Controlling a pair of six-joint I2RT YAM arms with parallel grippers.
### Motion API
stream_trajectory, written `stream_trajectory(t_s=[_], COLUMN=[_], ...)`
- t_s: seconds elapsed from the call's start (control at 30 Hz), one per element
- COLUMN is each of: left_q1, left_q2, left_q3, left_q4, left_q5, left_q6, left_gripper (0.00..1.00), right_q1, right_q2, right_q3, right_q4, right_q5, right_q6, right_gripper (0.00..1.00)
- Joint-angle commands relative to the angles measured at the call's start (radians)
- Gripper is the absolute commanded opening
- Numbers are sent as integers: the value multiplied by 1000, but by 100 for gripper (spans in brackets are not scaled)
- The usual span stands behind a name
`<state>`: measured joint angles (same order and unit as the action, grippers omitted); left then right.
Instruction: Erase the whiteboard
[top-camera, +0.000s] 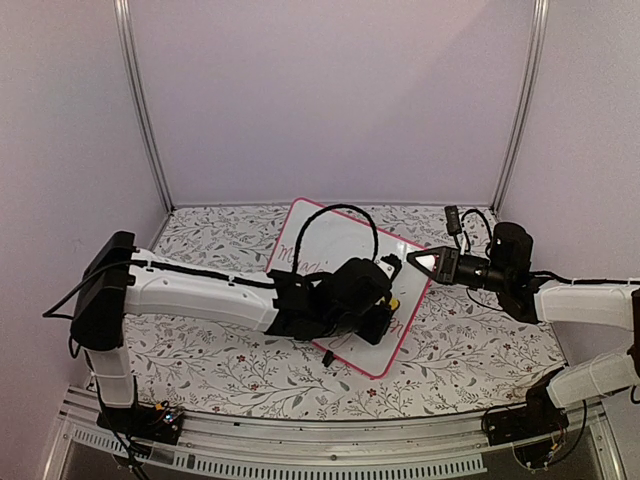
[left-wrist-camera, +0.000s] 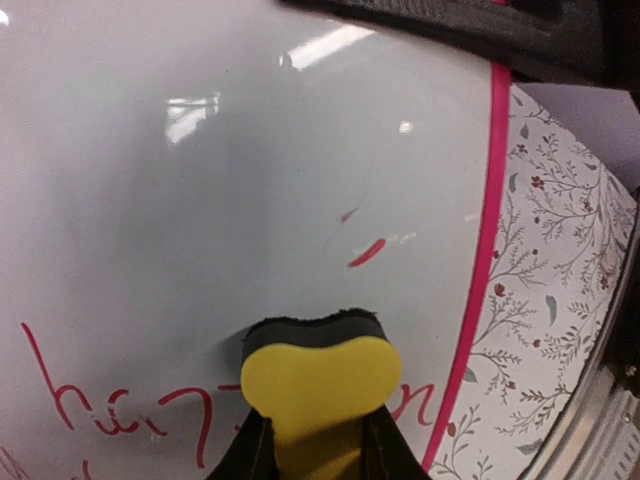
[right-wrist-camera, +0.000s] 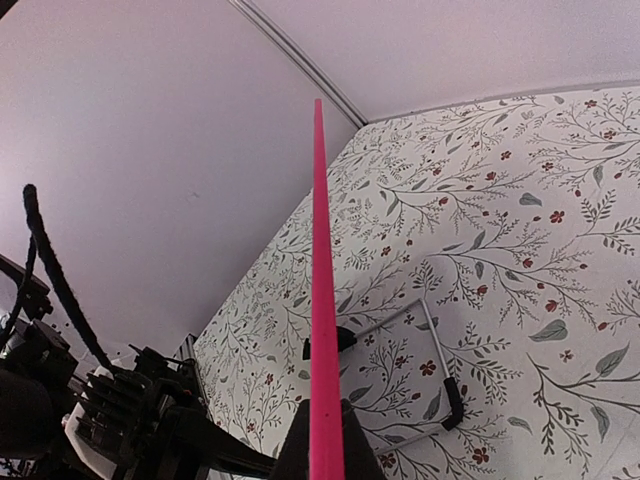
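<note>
Glossy whiteboard bears red writing; left hand grips eraser, right hand apparently clamps frame.

The whiteboard has a glossy, smooth white face that throws back bright highlights; its pink frame looks like smooth plastic with a slight sheen. The eraser has a matt yellow body, foam or soft plastic by the look of it, backed by a black pad with a rough, felt-like edge. The left end effector has matt black fingers. The worktop wears a matt floral-print covering, paper or cloth, I cannot tell which. The left arm's shell is smooth white plastic. The rail at the near edge is ribbed, dull metal. The walls are matt lilac.
</note>
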<state>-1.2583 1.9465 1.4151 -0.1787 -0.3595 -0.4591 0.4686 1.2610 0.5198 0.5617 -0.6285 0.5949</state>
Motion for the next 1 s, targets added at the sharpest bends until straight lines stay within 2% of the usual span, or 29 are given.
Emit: stream_trajectory(t_s=[0.0,0.17,0.43,0.97], left_q1=[79,89,87,57], left_q2=[94,103,32,51], left_q3=[53,110,65,63], left_q4=[-93,-95,40,84], left_q5=[-96,-116,-51,-13], left_q6=[25,60,116,163], left_gripper=[0,0,0,0], right_q1=[73,73,76,79], right_q2=[23,23,32,28], right_q3=[-17,-15,-12,-10], right_q4=[-121,-123,-124,-132], right_q5=[-140,-140,-139,-134], right_q6=[-98,-100,-100,-105], right_gripper=[0,0,0,0])
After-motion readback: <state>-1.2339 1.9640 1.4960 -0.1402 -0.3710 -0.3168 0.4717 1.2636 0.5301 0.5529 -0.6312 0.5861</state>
